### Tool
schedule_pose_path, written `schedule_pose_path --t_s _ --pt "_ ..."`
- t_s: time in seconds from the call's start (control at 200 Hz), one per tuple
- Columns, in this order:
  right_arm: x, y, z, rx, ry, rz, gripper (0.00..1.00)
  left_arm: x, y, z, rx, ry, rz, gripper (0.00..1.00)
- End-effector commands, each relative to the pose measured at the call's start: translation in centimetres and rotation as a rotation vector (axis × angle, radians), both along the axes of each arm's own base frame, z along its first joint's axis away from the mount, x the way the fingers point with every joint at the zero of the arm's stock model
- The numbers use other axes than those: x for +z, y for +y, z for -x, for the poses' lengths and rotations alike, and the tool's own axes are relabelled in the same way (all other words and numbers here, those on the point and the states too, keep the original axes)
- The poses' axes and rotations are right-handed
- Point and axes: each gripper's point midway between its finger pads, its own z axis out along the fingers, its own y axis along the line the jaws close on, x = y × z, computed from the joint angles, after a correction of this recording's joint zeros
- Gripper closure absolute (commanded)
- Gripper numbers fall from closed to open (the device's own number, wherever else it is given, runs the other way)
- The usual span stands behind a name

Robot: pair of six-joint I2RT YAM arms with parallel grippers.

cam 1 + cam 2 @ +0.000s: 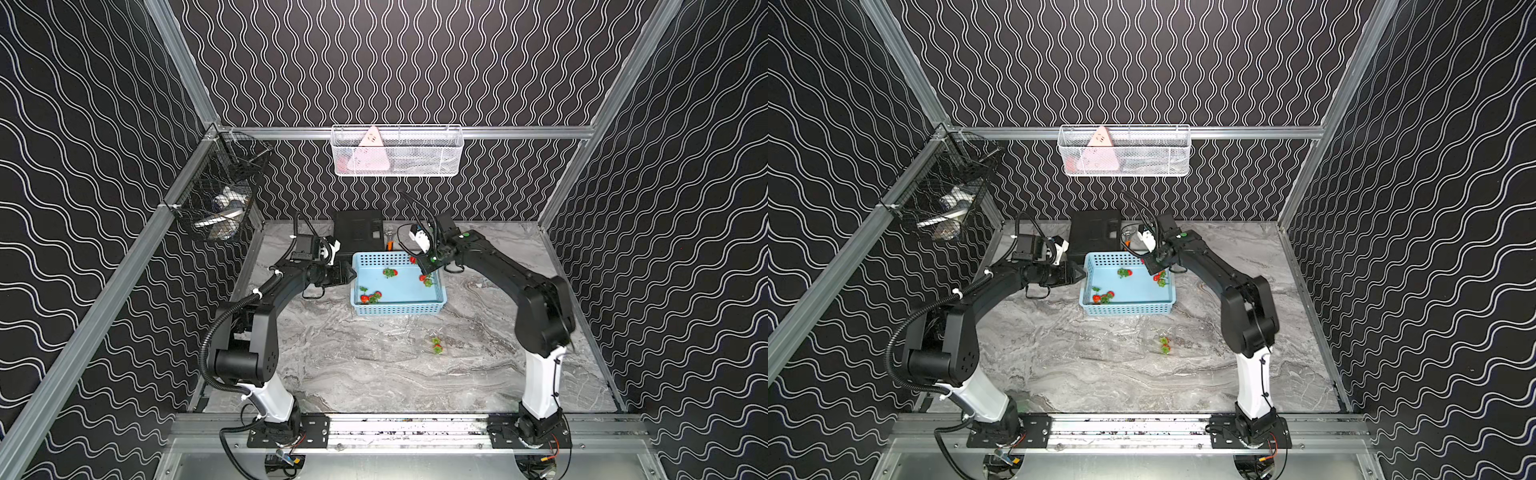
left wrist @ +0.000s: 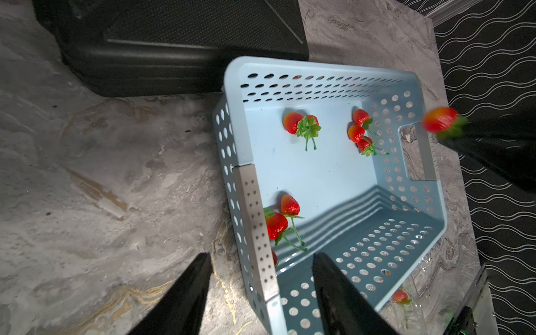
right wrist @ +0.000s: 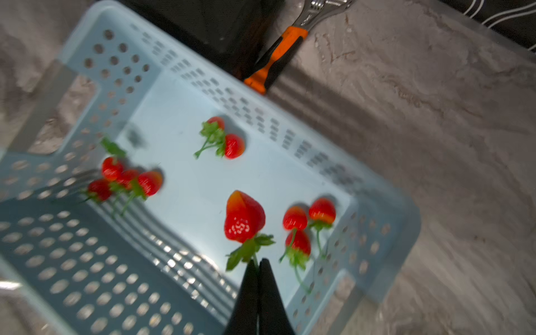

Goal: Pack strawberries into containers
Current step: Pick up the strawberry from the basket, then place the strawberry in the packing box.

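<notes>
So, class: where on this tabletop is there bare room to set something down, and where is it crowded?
Free: the tabletop's front strip, between the arm bases, nearer than the clear container. Crowded: back middle, where blue basket, black case, wrench, left gripper and right gripper gather.

The left arm [image 1: 257, 328] and right arm [image 1: 540, 303] have black link housings above a white lower segment, mounted on black base plates [image 1: 318, 430] with visible screws. A black corrugated conduit [image 1: 202, 353], fastened by white ties, follows the left arm. A green indicator [image 1: 466, 235] marks the right arm. The left pincer [image 2: 261, 256] and right pincer [image 3: 258, 261] have black fingers [image 2: 185, 295] tapering to points.
</notes>
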Motion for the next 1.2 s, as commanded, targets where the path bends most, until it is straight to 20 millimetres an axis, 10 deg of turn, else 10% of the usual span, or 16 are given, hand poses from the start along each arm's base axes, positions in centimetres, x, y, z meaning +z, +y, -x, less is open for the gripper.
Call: schedule_pose_path --t_s 0.0,0.265,0.425,0.831,1.196 --pt "2.5 0.0 4.2 -0.012 0.026 -0.122 1.00 0.4 -0.2 0.0 -0.013 -0.006 0.006 0.39" --pt "-2.0 -4.4 16.0 -0.119 0.287 -0.139 0.99 0.6 -0.2 0.0 -0.012 -0.010 0.010 0.39" --pt "-4.3 -4.4 19.6 -0.132 0.363 -0.123 0.96 0.8 -0.3 0.0 -0.013 -0.015 0.017 0.39" --pt "-7.5 -2.3 20.1 -0.120 0.409 -0.110 0.87 0.9 -0.1 0.1 -0.010 -0.019 0.003 0.39" --pt "-1.4 -1.8 15.7 -0.075 0.206 -0.061 0.59 0.8 -0.1 0.1 -0.012 -0.016 0.003 0.39"
